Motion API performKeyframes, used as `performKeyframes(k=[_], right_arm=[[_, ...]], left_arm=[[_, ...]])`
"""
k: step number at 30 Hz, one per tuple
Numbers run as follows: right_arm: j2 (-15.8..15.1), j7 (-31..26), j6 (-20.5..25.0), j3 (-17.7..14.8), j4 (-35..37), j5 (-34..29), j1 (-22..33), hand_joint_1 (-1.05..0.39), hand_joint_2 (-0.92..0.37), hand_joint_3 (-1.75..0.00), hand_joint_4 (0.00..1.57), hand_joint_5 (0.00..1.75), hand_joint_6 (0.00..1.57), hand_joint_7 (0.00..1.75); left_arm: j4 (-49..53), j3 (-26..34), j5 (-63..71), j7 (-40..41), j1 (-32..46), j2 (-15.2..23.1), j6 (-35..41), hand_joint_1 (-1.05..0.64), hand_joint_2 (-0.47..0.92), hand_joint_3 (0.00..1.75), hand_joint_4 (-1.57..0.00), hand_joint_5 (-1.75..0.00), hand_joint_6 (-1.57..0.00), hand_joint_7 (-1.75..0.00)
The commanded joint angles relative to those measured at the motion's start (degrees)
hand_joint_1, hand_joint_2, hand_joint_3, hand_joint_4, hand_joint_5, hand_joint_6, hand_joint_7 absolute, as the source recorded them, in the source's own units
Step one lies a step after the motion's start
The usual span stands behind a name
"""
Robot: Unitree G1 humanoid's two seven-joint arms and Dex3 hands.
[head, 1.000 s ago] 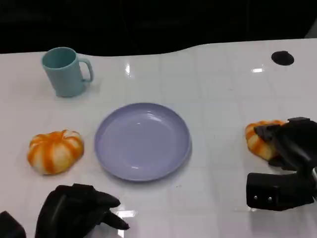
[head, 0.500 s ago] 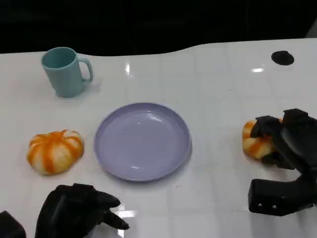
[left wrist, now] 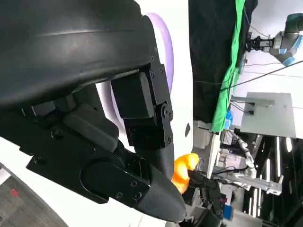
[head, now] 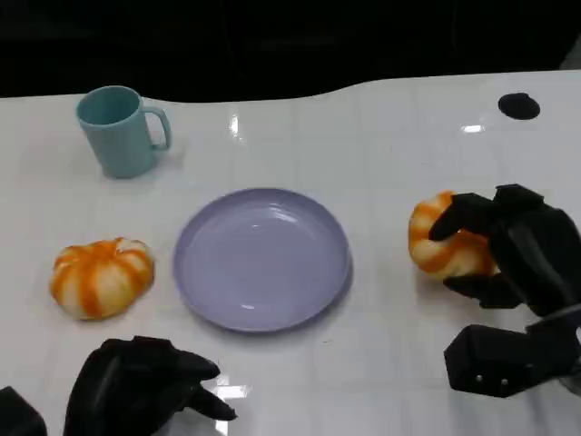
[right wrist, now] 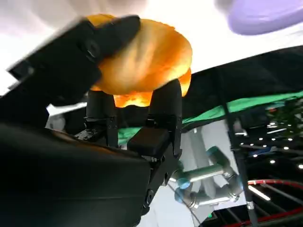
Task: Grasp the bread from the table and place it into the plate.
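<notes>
Orange-striped round bread bun [head: 442, 243] gripped in the right hand [head: 508, 250], right of the lavender round plate [head: 261, 258].
Two buns, one plate; left hand [head: 141, 386] curled, holding nothing.

The right hand [head: 508, 259] covers the far side of the bread [head: 440, 243] it grips. The left hand [head: 136, 391] is cut off by the head view's lower edge. In the right wrist view the thumb is blurred.
</notes>
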Motion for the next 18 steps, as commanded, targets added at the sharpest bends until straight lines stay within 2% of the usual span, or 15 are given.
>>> performKeyframes(k=[1,5,8,11,18], right_arm=[[0.15,6.33,-2.92,-2.24,-6.54,5.32,3.21,0.11,-0.17,-1.42,1.02,1.75,0.92,1.50],[1.01,12.07,-4.00,-3.30,-11.34,8.65,5.17,0.11,-0.16,-1.48,1.02,1.75,0.89,1.56],[2.79,15.11,-5.47,-3.64,-14.03,11.15,6.04,0.16,-0.12,-1.55,1.03,1.75,0.89,1.59],[5.18,17.87,-4.24,-3.57,-16.46,11.73,6.20,0.13,-0.11,-1.61,1.01,1.75,0.87,1.62],[10.71,18.07,-4.75,-2.81,-13.24,9.76,2.25,0.09,-0.07,-1.69,1.05,1.75,0.85,1.68]], left_arm=[[-1.08,0.07,-0.46,-0.29,0.79,0.70,0.45,-1.05,0.75,0.00,-1.57,-0.38,-1.57,-0.15],[-1.01,0.06,-0.57,-0.53,0.87,0.61,0.24,-1.05,0.75,0.00,-1.57,-0.37,-1.57,-0.14],[-0.96,0.01,-0.41,-0.32,0.78,0.67,0.55,-1.05,0.75,0.00,-1.57,-0.37,-1.57,-0.14],[-0.88,-0.10,-0.03,0.04,0.68,0.65,0.52,-1.05,0.75,0.00,-1.57,-0.37,-1.57,-0.14],[-0.65,-0.42,0.13,0.11,0.38,0.50,0.33,-1.05,0.75,0.00,-1.57,-0.37,-1.57,-0.15]])
